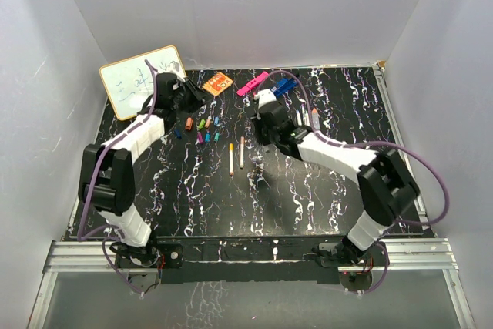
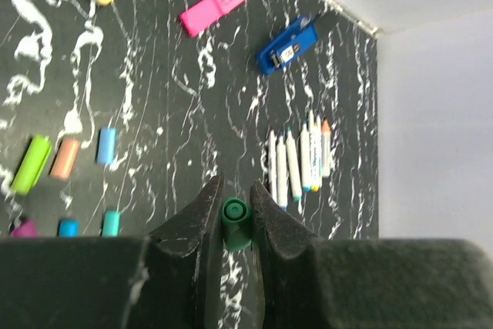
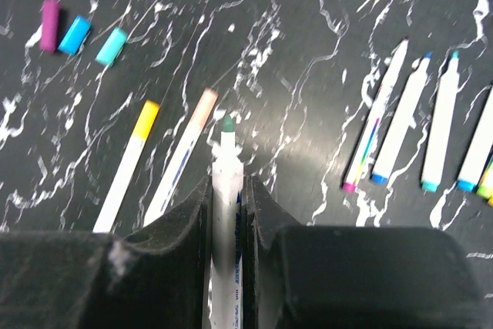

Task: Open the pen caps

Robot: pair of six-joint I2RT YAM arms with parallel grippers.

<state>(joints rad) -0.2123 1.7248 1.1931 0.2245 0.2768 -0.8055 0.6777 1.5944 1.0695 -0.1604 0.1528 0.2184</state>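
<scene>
Left gripper (image 2: 234,186) was clamped on a green pen cap (image 2: 235,219) right between its fingertips; right gripper (image 3: 228,184) squeezed the uncapped white marker (image 3: 227,148), green tip poking out ahead.

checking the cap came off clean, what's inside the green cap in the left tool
The green cap, pinched in the left tool, shows a hollow open mouth with no pen in it. The fingers cover its lower part, so deeper inside cannot be seen.
</scene>
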